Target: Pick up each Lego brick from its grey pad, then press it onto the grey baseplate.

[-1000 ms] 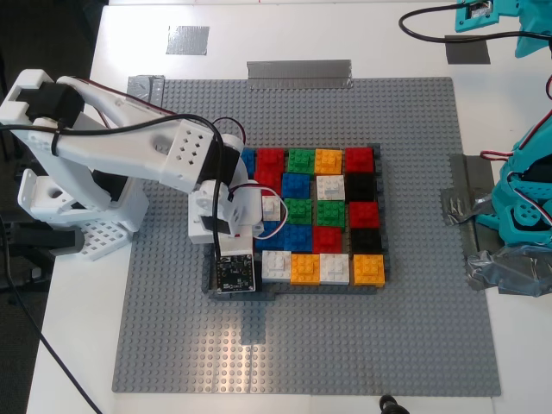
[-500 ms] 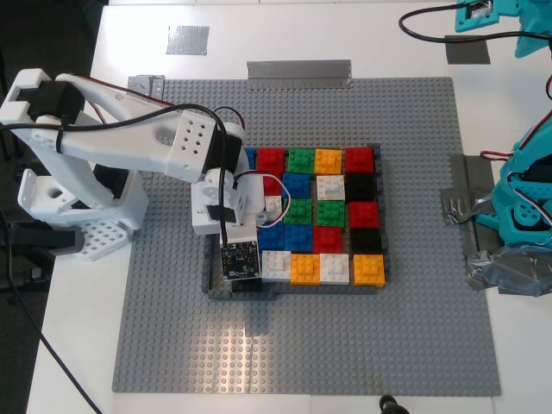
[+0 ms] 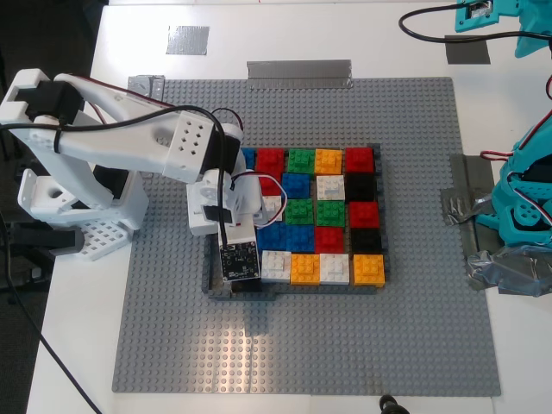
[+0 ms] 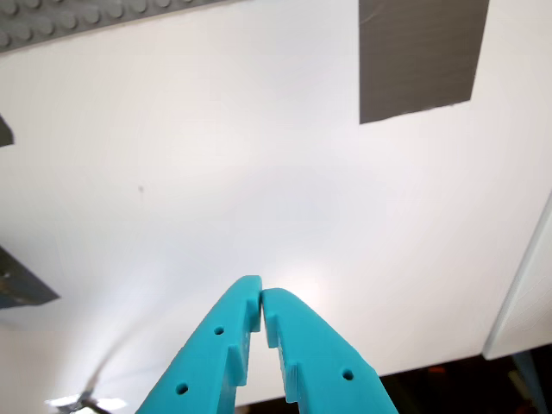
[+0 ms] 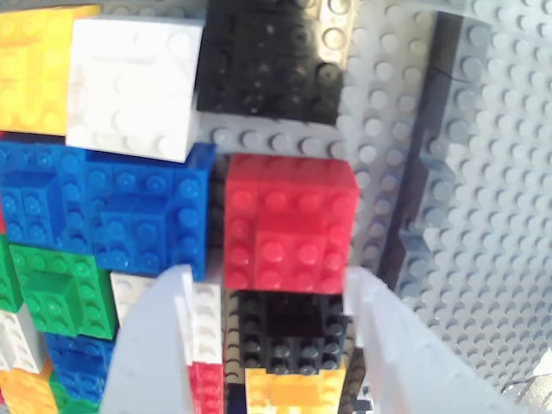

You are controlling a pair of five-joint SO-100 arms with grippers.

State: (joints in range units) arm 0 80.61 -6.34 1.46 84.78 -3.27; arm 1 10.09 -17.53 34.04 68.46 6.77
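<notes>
Table (image 3: pixel 78 345): one white top. Its margins show around all four sides of the plate in the exterior view.
Grey baseplate (image 3: pixel 345 345): one, square and studded. It is bare in a wide band along the exterior view's lower edge and in narrower bands at that view's right and top.
Arms: two. The white arm (image 3: pixel 129 147) reaches in from the exterior view's left over the brick block. The teal arm (image 3: pixel 526 198) stands off the plate at that view's right edge.
Lego bricks (image 3: pixel 330 214): packed edge to edge in one block on the baseplate. I count 21 showing: five red, four blue, four white, three green, three orange, two black. The white arm hides the block's left column in the exterior view.
Dark grey frame (image 3: pixel 381 216): thin walls around the block, with a narrow gap at one side.
Tape strip (image 3: pixel 299 72): one, at the plate's far edge.
Grey pad (image 3: pixel 187 39): one light patch on the table beyond the plate, with nothing on it.
My second gripper (image 5: pixel 269 280): jaws apart, low over the block's edge column. It straddles a red brick, with a black brick just ahead. I cannot tell whether they touch.
My first gripper (image 4: pixel 260 297): jaws together and holding nothing, over bare table near a dark tape patch (image 4: pixel 423 60).
</notes>
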